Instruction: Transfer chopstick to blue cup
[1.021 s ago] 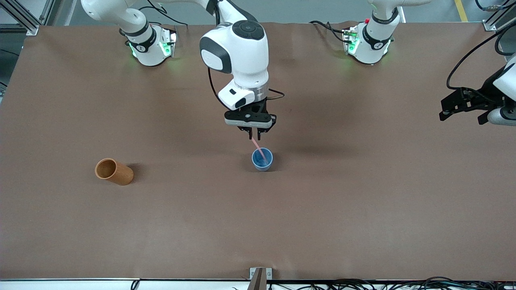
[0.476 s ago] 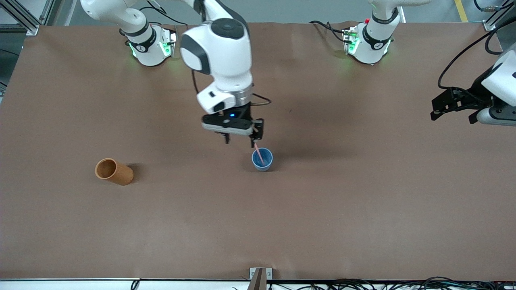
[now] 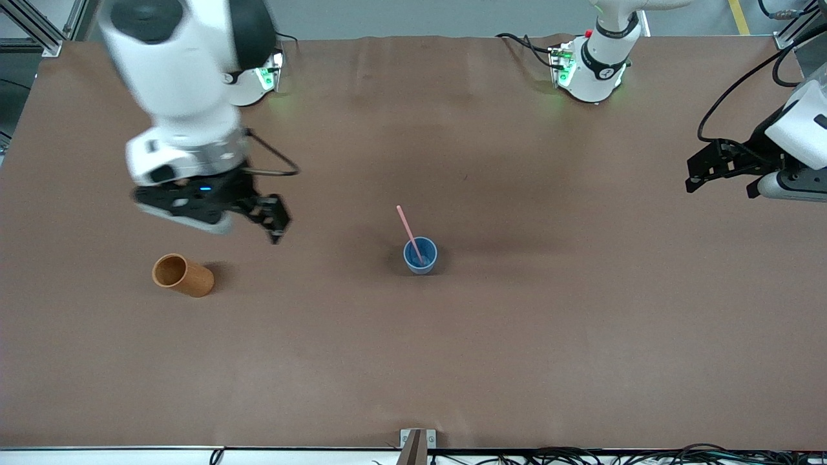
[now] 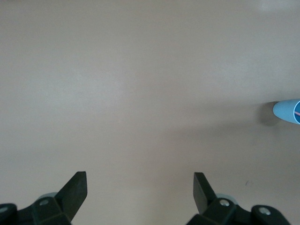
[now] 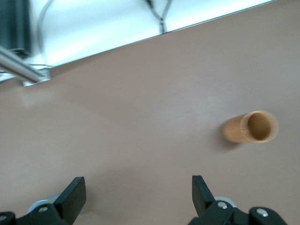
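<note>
The blue cup (image 3: 420, 256) stands upright near the middle of the table. The pale-pink chopstick (image 3: 408, 230) leans in it, lower end inside and upper end sticking out over the rim. Nothing holds the stick. My right gripper (image 3: 239, 223) is open and empty in the air, over the table between the blue cup and the orange cup. In the right wrist view its fingers (image 5: 139, 185) stand wide over bare cloth. My left gripper (image 3: 723, 186) waits open at the left arm's end of the table. The left wrist view shows it (image 4: 140, 180) empty, with the blue cup (image 4: 286, 111) at the frame's edge.
An orange-brown wooden cup (image 3: 183, 275) stands upright toward the right arm's end of the table, also seen as the wooden cup (image 5: 251, 127) in the right wrist view. Brown cloth (image 3: 517, 361) covers the table. The table's edge (image 5: 154, 37) with cables shows in the right wrist view.
My right gripper opened and let go of the chopstick, which stayed leaning in the blue cup. The right arm then swung away toward the orange cup. The left gripper drifted slightly.
</note>
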